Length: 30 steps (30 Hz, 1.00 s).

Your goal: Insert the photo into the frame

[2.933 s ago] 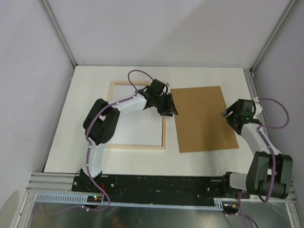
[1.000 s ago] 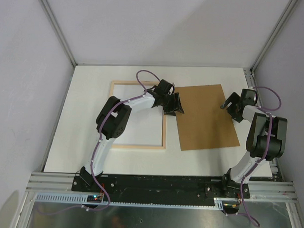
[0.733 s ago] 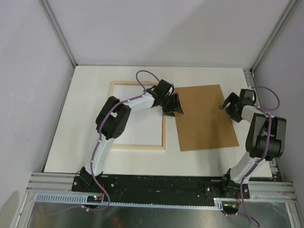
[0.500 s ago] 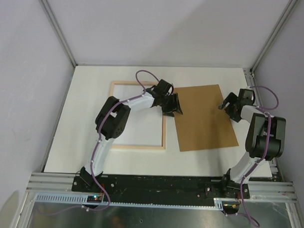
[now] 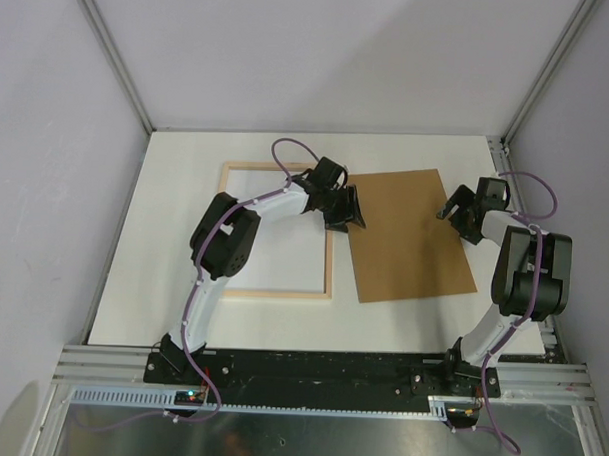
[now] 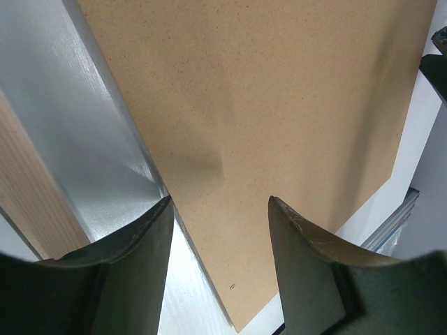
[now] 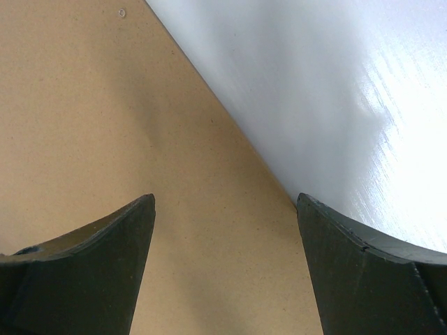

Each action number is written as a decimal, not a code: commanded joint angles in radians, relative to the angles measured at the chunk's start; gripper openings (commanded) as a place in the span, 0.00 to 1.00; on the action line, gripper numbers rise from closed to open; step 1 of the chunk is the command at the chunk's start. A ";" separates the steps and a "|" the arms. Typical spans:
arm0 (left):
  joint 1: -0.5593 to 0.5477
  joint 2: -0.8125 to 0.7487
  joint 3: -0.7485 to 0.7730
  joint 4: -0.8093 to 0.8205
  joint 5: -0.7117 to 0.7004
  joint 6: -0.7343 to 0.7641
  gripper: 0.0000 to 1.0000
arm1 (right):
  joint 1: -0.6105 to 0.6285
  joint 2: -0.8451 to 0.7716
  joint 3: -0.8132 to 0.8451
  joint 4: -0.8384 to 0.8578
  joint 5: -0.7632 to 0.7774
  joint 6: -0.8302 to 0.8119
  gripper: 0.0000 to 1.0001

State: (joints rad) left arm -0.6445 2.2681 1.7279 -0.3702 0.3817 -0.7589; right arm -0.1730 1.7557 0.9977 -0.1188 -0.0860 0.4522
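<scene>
The frame (image 5: 272, 293) lies flat on the left of the table, its pale wood side up. The photo is hidden or out of view. A plain brown backing board (image 5: 409, 242) lies flat to the right of the frame. My left gripper (image 5: 350, 218) is open and low over the board's left edge; in the left wrist view (image 6: 220, 209) that edge runs between the fingers, with the frame's wood (image 6: 28, 202) at the left. My right gripper (image 5: 451, 208) is open over the board's far right edge, and the right wrist view (image 7: 223, 202) shows the board (image 7: 105, 105) below it.
The white table (image 5: 181, 314) is walled by grey panels with metal posts at the back corners. The arm bases stand on a black rail (image 5: 320, 369) at the near edge. A narrow strip of table (image 6: 91, 125) separates frame and board.
The right arm has swung from the middle of the board's right edge to its far part. The left gripper shifted slightly to the right. Over the last second both hardly moved.
</scene>
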 commanded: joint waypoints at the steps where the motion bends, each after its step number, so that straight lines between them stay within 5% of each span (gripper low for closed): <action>1: -0.045 -0.106 0.079 0.125 0.146 -0.012 0.59 | 0.061 0.005 -0.014 -0.148 -0.170 0.056 0.86; 14: -0.048 -0.142 0.072 0.125 0.148 -0.009 0.59 | 0.099 -0.003 -0.033 -0.139 -0.178 0.067 0.86; 30: -0.017 -0.273 -0.127 0.124 0.104 0.018 0.59 | 0.320 0.011 -0.050 -0.076 -0.170 0.161 0.86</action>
State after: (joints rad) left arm -0.6098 2.0945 1.6402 -0.4122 0.3264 -0.7208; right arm -0.0021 1.7447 0.9840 -0.1295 0.0418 0.4450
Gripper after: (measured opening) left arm 0.593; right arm 0.862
